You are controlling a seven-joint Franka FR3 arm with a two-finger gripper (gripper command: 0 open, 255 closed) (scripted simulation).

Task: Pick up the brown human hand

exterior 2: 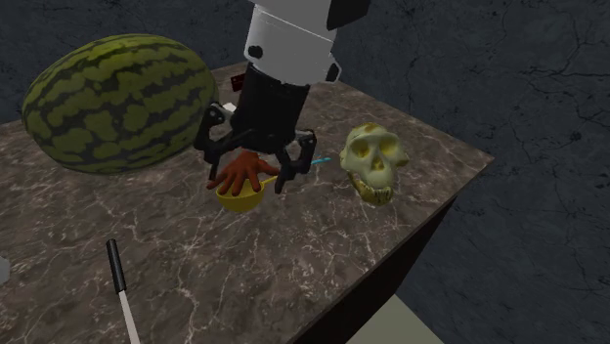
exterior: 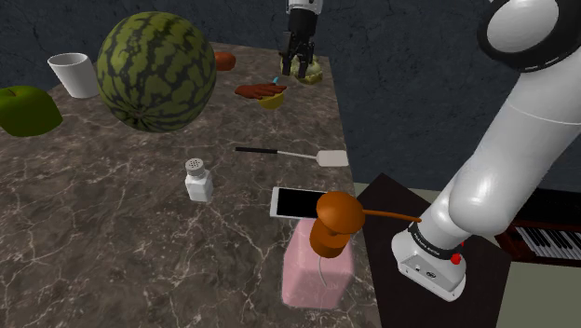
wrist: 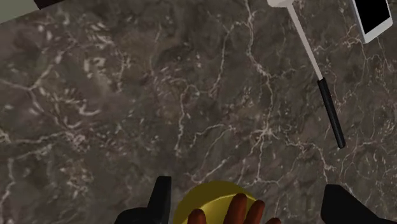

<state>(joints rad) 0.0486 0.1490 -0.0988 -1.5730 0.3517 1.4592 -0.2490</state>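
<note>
A brown human hand [exterior 2: 242,174] lies palm down on a small yellow bowl [exterior 2: 239,198], near the counter's far edge. In the shoulder view the hand [exterior: 259,90] rests on the bowl [exterior: 271,101] at the back of the counter. My black gripper [exterior 2: 249,168] hangs over it, open, one finger on each side of the hand and neither touching it. In the wrist view the hand's fingertips [wrist: 232,213] and the bowl [wrist: 207,200] sit between my spread fingers [wrist: 161,197]. The gripper [exterior: 296,58] stands high at the back in the shoulder view.
A yellowish skull [exterior 2: 374,161] sits beside the bowl, a big watermelon [exterior 2: 117,98] on the other side. A spatula [exterior: 293,154], phone [exterior: 298,203], salt shaker [exterior: 197,180], pink pump bottle [exterior: 321,252], white cup [exterior: 74,75] and green apple [exterior: 26,110] stand on the marble counter [exterior: 112,242].
</note>
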